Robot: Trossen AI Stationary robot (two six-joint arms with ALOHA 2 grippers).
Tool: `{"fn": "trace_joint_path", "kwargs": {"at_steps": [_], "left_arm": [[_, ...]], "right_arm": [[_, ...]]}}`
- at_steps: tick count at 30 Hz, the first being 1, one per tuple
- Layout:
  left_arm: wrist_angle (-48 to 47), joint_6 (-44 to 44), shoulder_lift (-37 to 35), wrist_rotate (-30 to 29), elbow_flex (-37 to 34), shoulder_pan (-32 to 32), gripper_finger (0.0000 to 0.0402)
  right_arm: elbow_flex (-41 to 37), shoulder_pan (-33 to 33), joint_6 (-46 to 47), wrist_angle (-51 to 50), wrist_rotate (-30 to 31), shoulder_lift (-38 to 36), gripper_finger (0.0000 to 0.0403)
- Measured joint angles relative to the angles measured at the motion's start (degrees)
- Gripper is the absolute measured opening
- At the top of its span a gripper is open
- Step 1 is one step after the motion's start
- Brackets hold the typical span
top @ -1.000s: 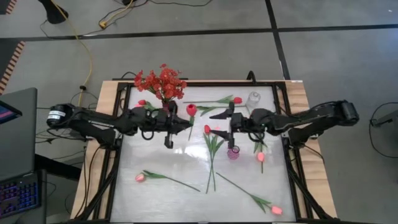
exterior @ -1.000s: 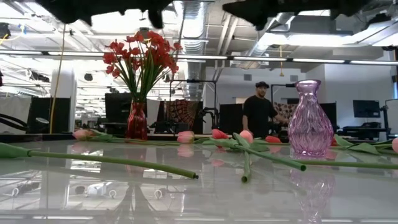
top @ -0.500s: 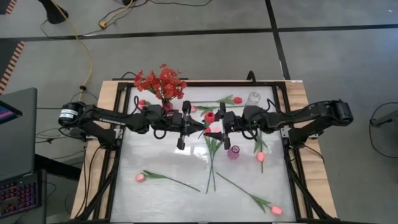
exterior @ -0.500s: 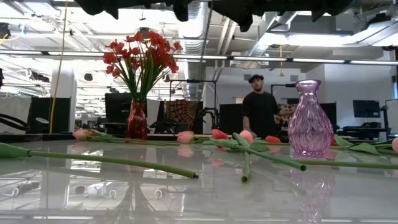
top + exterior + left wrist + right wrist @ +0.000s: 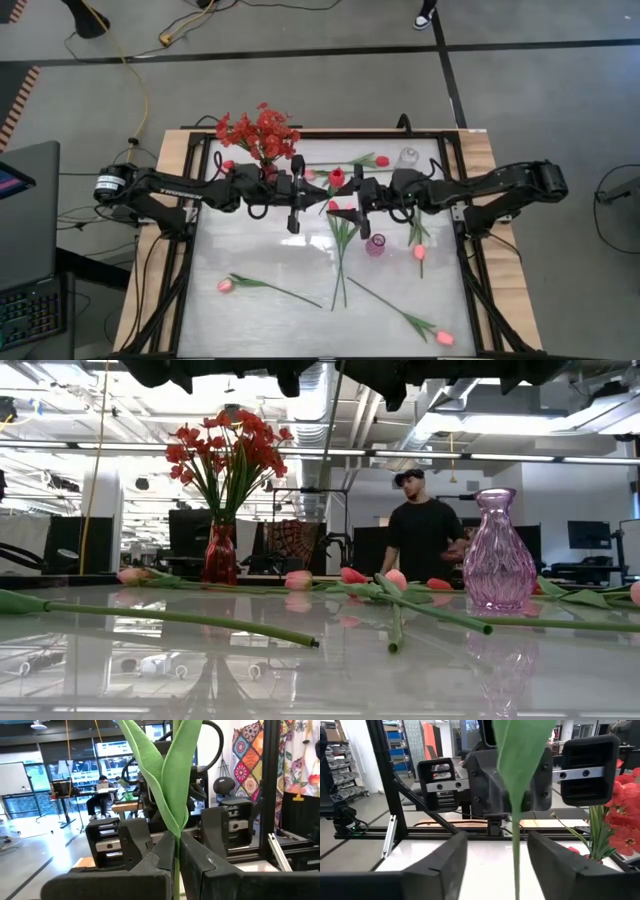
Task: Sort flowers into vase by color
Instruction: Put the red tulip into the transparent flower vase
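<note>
A: High view, starting on the left: the bushy red spray stands in its red vase at the table's far edge, same as before. What has changed is the arms. A second ago they were apart; now they meet nose to nose mid-table.

B: And the left gripper?

A: Clamped tight on the green stem of a red tulip, held up off the table, two long leaves rising from the pinch. Its head has travelled rightward with the arm.

B: Has the right gripper got it too?

A: No. Its fingers stand apart on either side of the stem, touching nothing I can see.

B: Anything underneath?

A: Loose tulips lie crossed on the table below the meeting point, with a purple vase just beside them. A clear vase stands farther back, and pink tulips lie scattered toward the near edge.

B: Beyond the table?

A: A person in black behind the purple vase has shifted and turned since a moment ago.
</note>
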Motion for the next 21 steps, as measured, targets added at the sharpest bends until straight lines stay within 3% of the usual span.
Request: {"fn": "trace_joint_path", "kwargs": {"at_steps": [11,15,21], "left_arm": [[0.0,0.0,0.0,0.0,0.0,0.2,0.0004],[-1.8,1.9,-0.1,0.6,0.0,0.2,0.0036],[-6.3,3.0,-0.1,0.5,0.0,0.4,0.0128]], "right_arm": [[0.0,-1.8,0.0,0.1,0.0,0.0,0.0024],[0.0,-1.8,0.0,-0.1,0.0,0.0,0.0024],[-0.1,-2.3,-0.9,-6.9,2.1,-4.2,0.0025]]}}
